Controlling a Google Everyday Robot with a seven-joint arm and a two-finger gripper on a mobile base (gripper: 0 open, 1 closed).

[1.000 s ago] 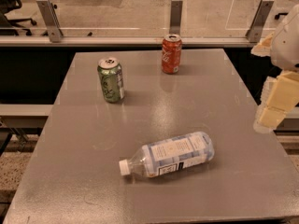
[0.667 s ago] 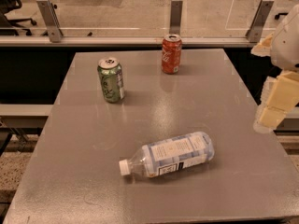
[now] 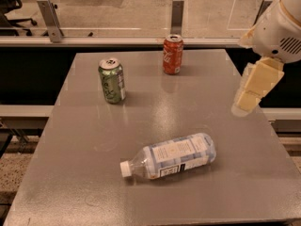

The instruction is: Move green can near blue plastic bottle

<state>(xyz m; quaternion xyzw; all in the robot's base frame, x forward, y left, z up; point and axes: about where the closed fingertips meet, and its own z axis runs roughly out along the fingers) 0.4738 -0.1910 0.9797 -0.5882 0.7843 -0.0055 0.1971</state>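
Note:
The green can (image 3: 112,80) stands upright on the grey table (image 3: 84,149), at the back left. The blue plastic bottle (image 3: 170,155) lies on its side at the front middle, with its white cap pointing left. My gripper (image 3: 254,88) hangs at the right edge of the view, above the table's right side, well away from both the can and the bottle. It holds nothing that I can see.
A red cola can (image 3: 172,54) stands upright near the table's back edge, to the right of the green can. A railing with metal posts (image 3: 177,17) and glass panels runs behind the table.
My arm has shifted slightly left. The cans and the bottle have not moved.

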